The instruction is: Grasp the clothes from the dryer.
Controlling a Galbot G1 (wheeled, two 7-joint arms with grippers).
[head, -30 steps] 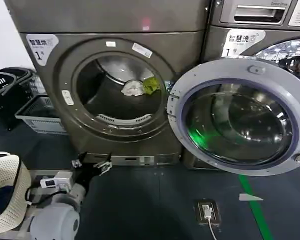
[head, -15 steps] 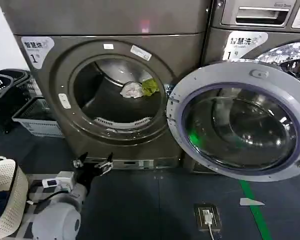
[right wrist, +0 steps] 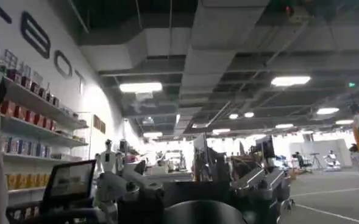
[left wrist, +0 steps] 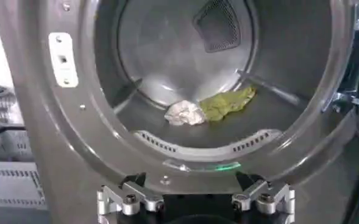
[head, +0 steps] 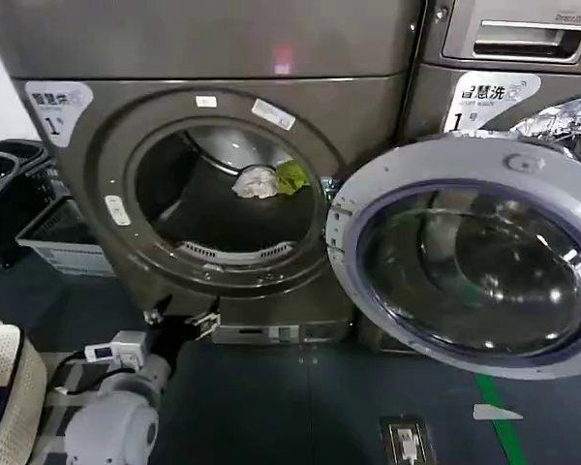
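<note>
Right, nearest to me the left arm reaches forward low on my left, and its left gripper point(head: 182, 321) hovers just before the foot of the dryer point(head: 223, 48), below the porthole rim. In the left wrist view the left gripper point(left wrist: 195, 199) has its jaws spread wide, holding nothing, the two metal fingertips point(left wrist: 125, 199) well apart beneath the drum mouth. The right gripper point(right wrist: 191, 189) points away into the room, toward shelves and ceiling lights; I cannot tell how its jaws stand.

Beside me at the left edge sits a pale woven basket point(head: 5, 387). Further on, the door point(head: 470, 257) hangs swung open to the right, its glass facing me, in front of a second grey machine point(head: 508, 58).

Past the rim, inside the drum, lie the clothes point(head: 271, 179): a white piece point(left wrist: 185, 112) and a yellow-green piece point(left wrist: 228, 102), touching each other on the drum floor, toward the back. The white one is on the left, the green one on the right, both untouched. Dark baskets point(head: 19, 184) stand on the floor left of the dryer.
</note>
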